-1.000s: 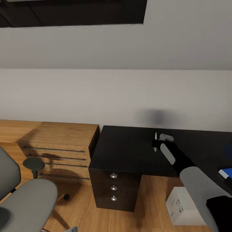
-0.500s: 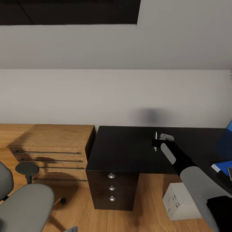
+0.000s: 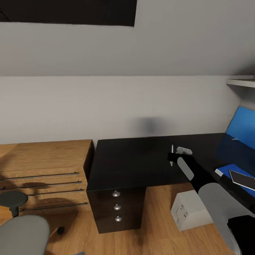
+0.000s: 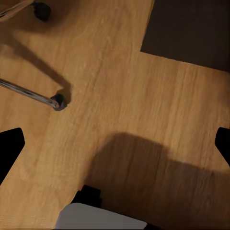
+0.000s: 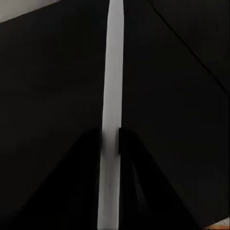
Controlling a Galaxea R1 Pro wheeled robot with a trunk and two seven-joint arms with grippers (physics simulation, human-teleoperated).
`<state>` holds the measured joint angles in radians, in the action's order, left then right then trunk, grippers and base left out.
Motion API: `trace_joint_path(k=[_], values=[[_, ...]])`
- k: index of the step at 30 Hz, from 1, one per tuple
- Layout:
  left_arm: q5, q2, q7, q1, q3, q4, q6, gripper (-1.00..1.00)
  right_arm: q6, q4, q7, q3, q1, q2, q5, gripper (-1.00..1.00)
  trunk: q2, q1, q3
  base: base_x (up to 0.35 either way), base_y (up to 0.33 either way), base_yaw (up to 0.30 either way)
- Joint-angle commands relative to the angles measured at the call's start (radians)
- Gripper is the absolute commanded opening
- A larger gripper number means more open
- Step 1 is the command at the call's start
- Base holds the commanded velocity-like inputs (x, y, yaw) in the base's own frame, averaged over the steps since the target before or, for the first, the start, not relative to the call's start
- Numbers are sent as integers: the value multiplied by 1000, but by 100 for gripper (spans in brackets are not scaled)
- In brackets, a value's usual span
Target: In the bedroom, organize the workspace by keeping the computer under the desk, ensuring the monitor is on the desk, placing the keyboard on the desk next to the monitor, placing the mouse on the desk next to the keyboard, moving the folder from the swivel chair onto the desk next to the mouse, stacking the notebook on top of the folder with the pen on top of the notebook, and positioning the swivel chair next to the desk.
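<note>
My right gripper (image 3: 172,157) is shut on the slim white pen (image 3: 172,148) and holds it over the glossy black desk (image 3: 131,163). In the right wrist view the pen (image 5: 113,86) runs out from between the closed fingers (image 5: 91,153) above the dark desk top. At the right edge of the desk lies the blue folder (image 3: 235,167) with the dark notebook (image 3: 245,179) on top of it. The light grey computer (image 3: 187,210) stands on the floor under the desk. The grey swivel chair (image 3: 19,233) is at the lower left. My left gripper (image 4: 115,143) hangs open over the wood floor.
A low oak drawer unit (image 3: 42,166) stands left of the desk's black drawers (image 3: 117,205). A blue wall panel (image 3: 244,127) and a white shelf (image 3: 242,82) are at the far right. A chrome chair leg with a castor (image 4: 56,101) crosses the floor under my left gripper.
The camera has turned right, so the whole scene has slid left. More of the folder, the notebook and the blue panel have come into view. The right arm still holds the pen.
</note>
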<state>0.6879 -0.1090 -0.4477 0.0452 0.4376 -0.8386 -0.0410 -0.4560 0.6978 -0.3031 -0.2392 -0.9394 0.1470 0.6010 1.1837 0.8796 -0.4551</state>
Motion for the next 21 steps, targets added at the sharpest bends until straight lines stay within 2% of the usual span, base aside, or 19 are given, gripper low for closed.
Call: trace_joint_path(k=[1, 4, 9, 14, 21], values=[[3, -1, -9, 1, 5, 6, -3, 100, -1, 2, -8, -5, -1, 2, 12, -100, 1, 0, -1, 0, 6, -107], [2, 2, -9, 1, 6, 16, -3, 100, -2, 2, -9, 16, -1, 4, 13, -100, 1, 0, -2, 0, 2, -32], [2, 3, -9, 1, 6, 17, -3, 100, -1, 2, -8, 22, -1, 20, 13, -100, 1, 0, -2, 0, 0, -31], [2, 3, -9, 1, 6, 18, -3, 100, 2, -12, -8, 23, 0, 44, 11, -100, 1, 0, -2, 0, 0, -253], [2, 3, -9, 1, 6, 18, -3, 100, 3, -35, -8, 23, 0, 56, 11, -100, 1, 0, -2, 0, 0, -289]])
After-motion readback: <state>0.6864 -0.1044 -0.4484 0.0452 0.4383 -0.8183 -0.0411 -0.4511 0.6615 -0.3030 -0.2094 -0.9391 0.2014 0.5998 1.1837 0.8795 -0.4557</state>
